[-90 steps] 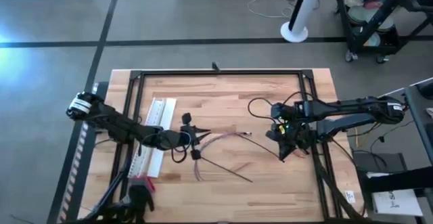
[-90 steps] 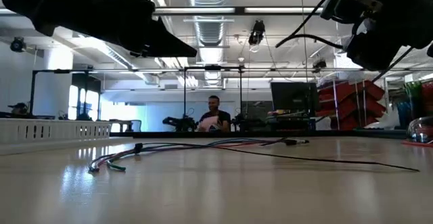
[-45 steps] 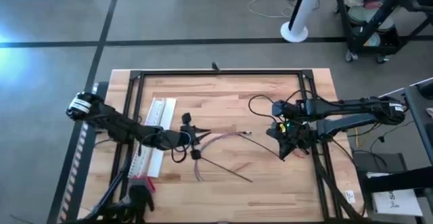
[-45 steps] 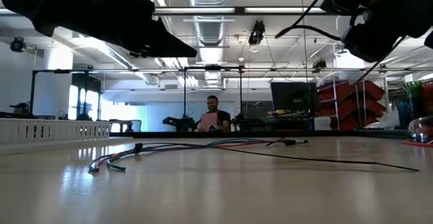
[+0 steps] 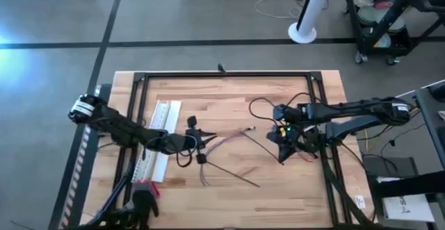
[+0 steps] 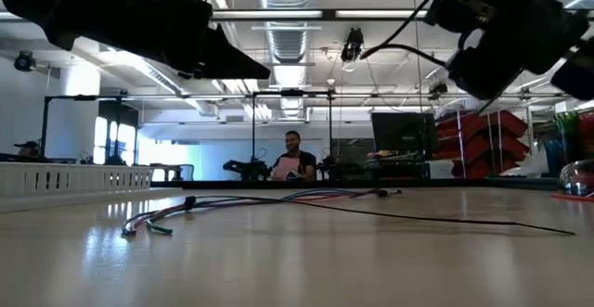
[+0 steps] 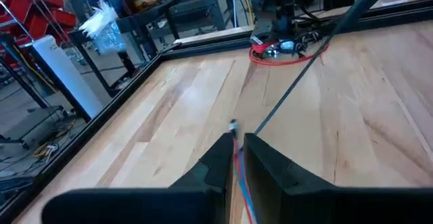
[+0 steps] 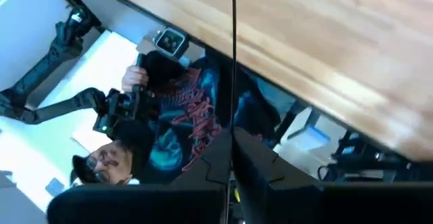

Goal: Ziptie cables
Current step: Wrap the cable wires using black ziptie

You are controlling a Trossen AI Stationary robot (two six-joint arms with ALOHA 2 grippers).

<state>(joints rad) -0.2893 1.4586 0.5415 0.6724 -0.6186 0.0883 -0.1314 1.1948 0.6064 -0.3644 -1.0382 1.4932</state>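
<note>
Cables [image 5: 224, 142] lie mid-table, long axis running left to right. Our left gripper [image 5: 197, 142] hovers above them, holding nothing. Our right gripper [image 5: 284, 153], pinching a thin black zip tie [image 8: 233, 61], hovers off their far end.

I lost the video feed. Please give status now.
Left gripper empty above cables. Right gripper shut on black zip tie. Nothing in the way.
</note>
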